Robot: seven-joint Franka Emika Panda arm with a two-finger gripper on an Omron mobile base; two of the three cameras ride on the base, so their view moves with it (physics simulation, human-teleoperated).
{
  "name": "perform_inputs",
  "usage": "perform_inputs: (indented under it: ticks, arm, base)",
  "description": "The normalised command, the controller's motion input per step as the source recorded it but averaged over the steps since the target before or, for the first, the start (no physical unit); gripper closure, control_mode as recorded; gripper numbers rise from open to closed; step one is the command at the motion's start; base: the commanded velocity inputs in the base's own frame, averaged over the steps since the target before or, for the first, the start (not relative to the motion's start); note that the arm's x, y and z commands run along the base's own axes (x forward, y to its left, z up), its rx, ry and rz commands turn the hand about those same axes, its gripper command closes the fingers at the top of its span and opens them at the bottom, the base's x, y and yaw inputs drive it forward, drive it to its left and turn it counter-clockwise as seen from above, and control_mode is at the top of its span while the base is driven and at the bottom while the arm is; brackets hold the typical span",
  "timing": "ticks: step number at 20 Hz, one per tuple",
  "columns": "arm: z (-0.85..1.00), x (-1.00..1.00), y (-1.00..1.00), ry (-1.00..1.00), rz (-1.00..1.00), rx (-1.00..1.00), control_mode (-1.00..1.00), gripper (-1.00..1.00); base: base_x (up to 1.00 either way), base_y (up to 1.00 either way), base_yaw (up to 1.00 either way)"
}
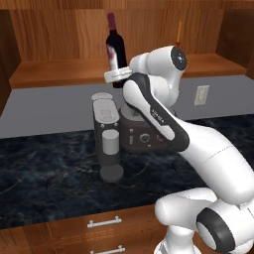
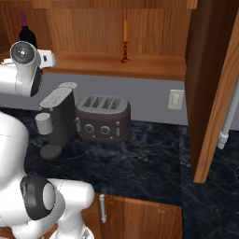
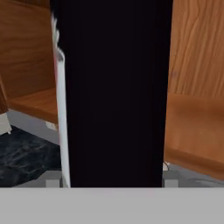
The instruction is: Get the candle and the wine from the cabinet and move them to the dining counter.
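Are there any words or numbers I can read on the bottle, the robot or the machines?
Robot arm: small dark lettering on its side, too blurred to read.
Wine: red-and-white label, nothing readable on it.
Toaster: knobs, no readable marks.
Coffee machine: no text visible.
So no word or number can be read.

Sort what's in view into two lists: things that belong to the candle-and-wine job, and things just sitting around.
Part of the job:
- wine, upright in the claw, off the shelf
- candle, upright on the cabinet shelf, apart from the bottle
- cabinet, standing open
- claw, a finger either side of the bottle

Just sitting around:
- toaster
- coffee machine
- wall outlet
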Motion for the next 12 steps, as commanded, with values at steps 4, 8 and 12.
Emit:
perform_inputs:
  ticks: [4,8,12]
  arm:
    - [0.1,-0.56,-0.24,0.0,0.0,0.0,-1.0,1.0]
    - [0.07,-0.59,-0.27,0.0,0.0,0.0,-1.0,1.0]
    - [0.0,-0.64,-0.28,0.0,0.04,0.0,-1.0,1.0]
  base:
    - [0.0,0.0,0.0]
    - [0.0,0.0,0.0]
    - [0.0,0.0,0.0]
